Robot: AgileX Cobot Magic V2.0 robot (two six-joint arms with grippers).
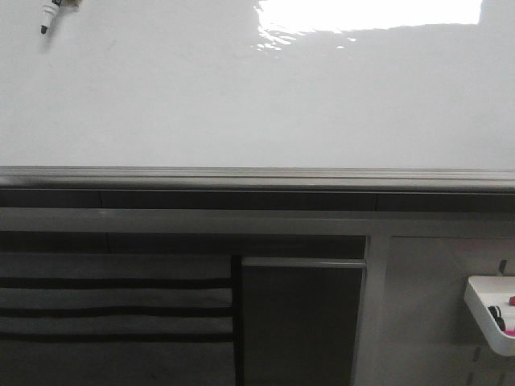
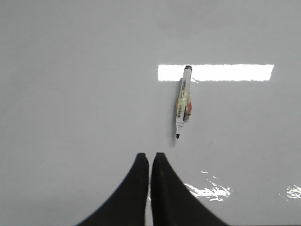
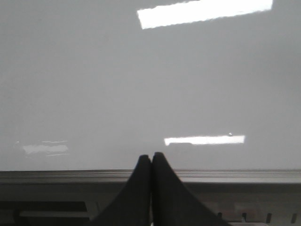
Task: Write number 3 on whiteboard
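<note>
The whiteboard [image 1: 241, 96] lies flat and glossy, with a grey metal edge rail [image 1: 257, 177] and a bright light patch. No digit 3 shows on it in any view. A white marker with a black tip [image 1: 48, 16] lies on the board at the far left; in the left wrist view the marker [image 2: 183, 101] lies just beyond my left gripper [image 2: 150, 157], which is shut and empty. My right gripper [image 3: 151, 157] is shut and empty, over the board's edge rail [image 3: 235, 175]. Neither gripper shows in the front view.
A small white plastic tray [image 1: 487, 310] with dark and pink items hangs at the lower right below the board. Grey cabinet panels and slats [image 1: 113, 305] lie under the rail.
</note>
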